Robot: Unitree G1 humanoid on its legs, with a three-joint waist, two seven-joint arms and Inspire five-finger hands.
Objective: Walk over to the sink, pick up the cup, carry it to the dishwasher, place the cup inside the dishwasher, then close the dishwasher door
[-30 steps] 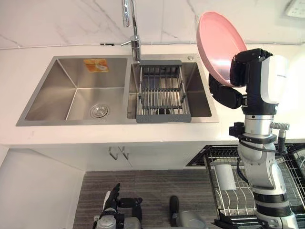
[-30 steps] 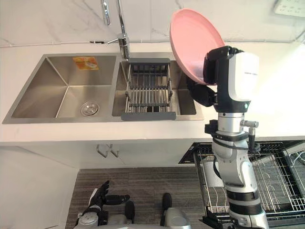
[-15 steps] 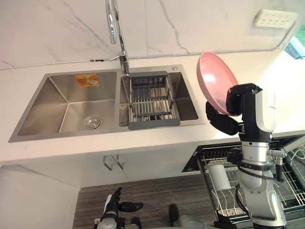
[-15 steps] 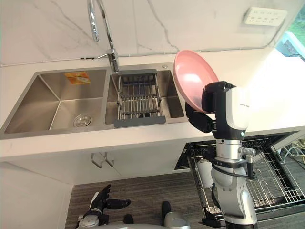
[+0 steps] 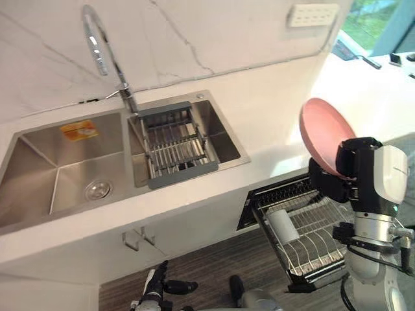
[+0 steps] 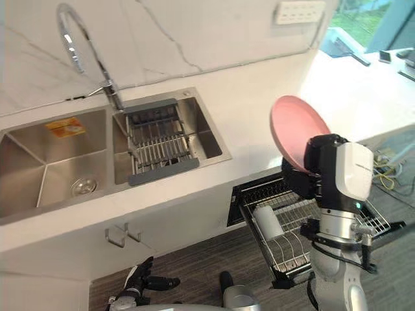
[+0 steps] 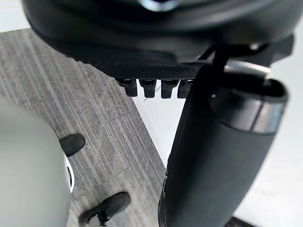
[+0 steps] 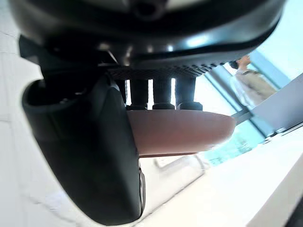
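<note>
Right hand (image 5: 329, 183) clutches a pink plate (image 5: 321, 133) by its edge; lower it upright into a free dishwasher rack (image 5: 312, 251) slot, clear of the cup (image 5: 283, 225). Left hand (image 5: 157, 287) hangs relaxed.

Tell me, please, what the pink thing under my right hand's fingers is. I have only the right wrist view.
Observer: It is a pink plate. The right hand holds it upright by its lower rim, near the front edge of the counter.
Operator: What is below the hand?
Observer: The dishwasher rack is pulled out there, and a white cup already lies in it.
Operator: And where is my other hand?
Observer: The left hand hangs low above the floor. Its fingers are relaxed and it holds nothing.
</note>
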